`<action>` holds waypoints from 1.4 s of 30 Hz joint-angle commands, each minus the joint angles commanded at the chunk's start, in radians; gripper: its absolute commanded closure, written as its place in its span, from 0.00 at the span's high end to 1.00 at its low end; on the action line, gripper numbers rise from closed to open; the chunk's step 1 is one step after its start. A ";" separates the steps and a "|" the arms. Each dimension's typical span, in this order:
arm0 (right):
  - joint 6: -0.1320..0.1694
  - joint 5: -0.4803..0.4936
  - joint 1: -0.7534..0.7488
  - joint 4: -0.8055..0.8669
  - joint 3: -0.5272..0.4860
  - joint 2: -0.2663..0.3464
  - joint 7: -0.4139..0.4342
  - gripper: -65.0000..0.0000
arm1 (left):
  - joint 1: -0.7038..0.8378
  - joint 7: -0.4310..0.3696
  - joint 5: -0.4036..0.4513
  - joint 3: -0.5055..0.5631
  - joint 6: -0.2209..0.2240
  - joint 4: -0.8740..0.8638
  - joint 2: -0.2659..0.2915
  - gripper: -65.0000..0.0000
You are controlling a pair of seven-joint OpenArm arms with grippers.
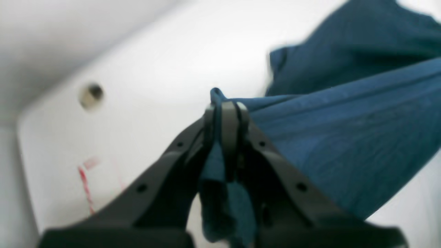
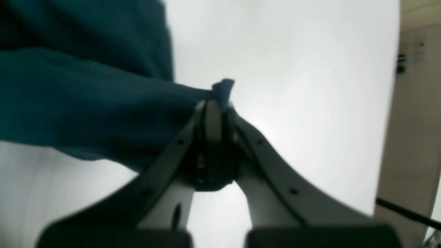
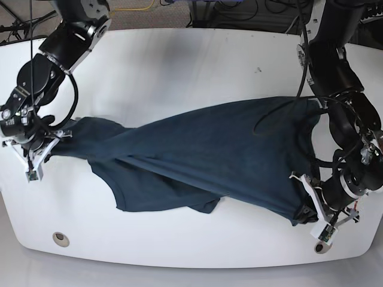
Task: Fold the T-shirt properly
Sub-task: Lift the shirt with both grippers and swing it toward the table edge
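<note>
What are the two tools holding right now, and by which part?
Both grip the T-shirt. The left tool pinches a bunched edge at one end, the right tool a small fold at the opposite end, cloth stretched between.

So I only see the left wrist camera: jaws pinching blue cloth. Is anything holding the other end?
Observer: Yes. The right wrist view shows the other arm's jaws shut on another bit of the T-shirt.
Operator: Is it spread out?
Observer: The base view shows it stretched across the white table between both arms, twisted in the middle.
Operator: Folded yet?
Observer: No. One layer crosses loosely over another, nothing neat.
</note>
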 joint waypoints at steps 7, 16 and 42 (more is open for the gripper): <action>0.000 -0.002 0.209 -0.094 -0.124 0.101 0.000 0.00 | -0.130 0.000 0.003 -0.002 0.002 -0.006 0.000 0.00; 0.000 -0.003 0.482 -0.153 -0.281 0.178 -0.002 0.00 | -0.356 0.000 0.072 -0.002 0.002 -0.023 0.000 0.00; 0.000 0.002 0.137 0.117 -0.172 0.172 -0.041 0.00 | -0.213 0.000 0.072 -0.040 -0.006 -0.074 -0.057 0.00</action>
